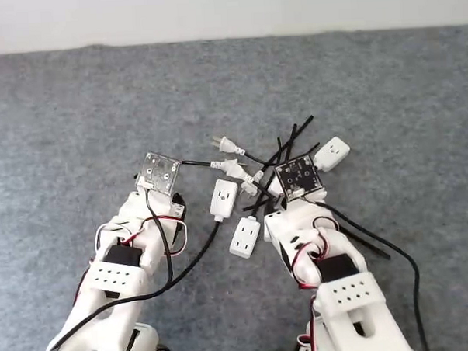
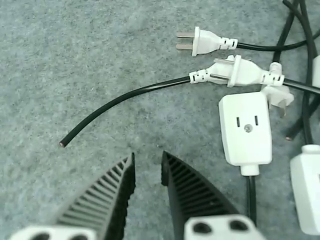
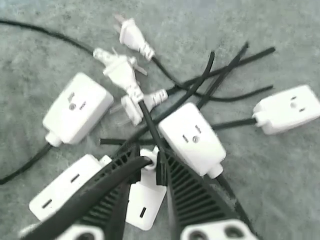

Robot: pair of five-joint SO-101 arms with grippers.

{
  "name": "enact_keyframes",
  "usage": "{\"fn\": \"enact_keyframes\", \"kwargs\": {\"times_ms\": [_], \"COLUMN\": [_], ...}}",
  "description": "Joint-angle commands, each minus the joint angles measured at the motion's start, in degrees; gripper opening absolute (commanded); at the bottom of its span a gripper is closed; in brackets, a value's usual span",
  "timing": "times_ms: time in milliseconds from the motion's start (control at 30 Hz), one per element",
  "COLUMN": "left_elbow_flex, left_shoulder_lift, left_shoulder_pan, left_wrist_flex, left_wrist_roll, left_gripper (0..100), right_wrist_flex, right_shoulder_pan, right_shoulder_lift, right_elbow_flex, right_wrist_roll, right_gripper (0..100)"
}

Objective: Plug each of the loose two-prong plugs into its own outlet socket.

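Observation:
Three white two-prong plugs lie loose on the grey carpet: one plug [image 2: 207, 41], a second plug [image 2: 240, 72] just below it, and a third plug [image 3: 131, 107] among crossed black cords. A white socket [image 2: 246, 127] lies face up beside them. My left gripper [image 2: 148, 159] hovers over bare carpet short of the plugs, slightly open, with nothing between its fingers. My right gripper [image 3: 147, 157] sits in the tangle, shut on the white collar of a socket's cord [image 3: 146, 161]; that socket [image 3: 142, 200] lies under its fingers.
Three more white sockets lie around. A loose black cord end [image 2: 62, 144] lies near the left gripper. Open carpet [image 1: 76, 112] stretches to the far left.

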Motion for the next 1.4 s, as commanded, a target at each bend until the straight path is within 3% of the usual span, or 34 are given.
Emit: {"fn": "enact_keyframes", "kwargs": {"times_ms": [0,200,467,633,933,1367], "left_elbow_flex": [-0.22,-0.22,-0.22,-0.22,-0.22,-0.22], "left_shoulder_lift": [-0.70,-0.70,-0.70,-0.70,-0.70,-0.70], "left_shoulder_pan": [-0.35,-0.35,-0.35,-0.35,-0.35,-0.44], "left_wrist_flex": [-1.58,-1.58,-1.58,-1.58,-1.58,-1.58], "left_wrist_roll": [0.44,0.44,0.44,0.44,0.44,0.44], "left_gripper": [8,8,8,8,8,8], "right_wrist_flex": [-0.84,0.13,10.59,10.86,15.34,15.96], "right_shoulder_pan": [0.40,0.57,0.66,0.48,0.57,0.13], "right_shoulder_lift": [4.70,6.73,7.34,9.10,26.33,27.03], "right_elbow_flex": [-5.10,-5.98,-7.82,-8.26,-19.34,-20.22], "right_wrist_roll": [0.53,0.53,0.97,2.90,2.99,3.08], "right_gripper": [0.8,0.8,0.8,0.8,0.8,0.9]}}
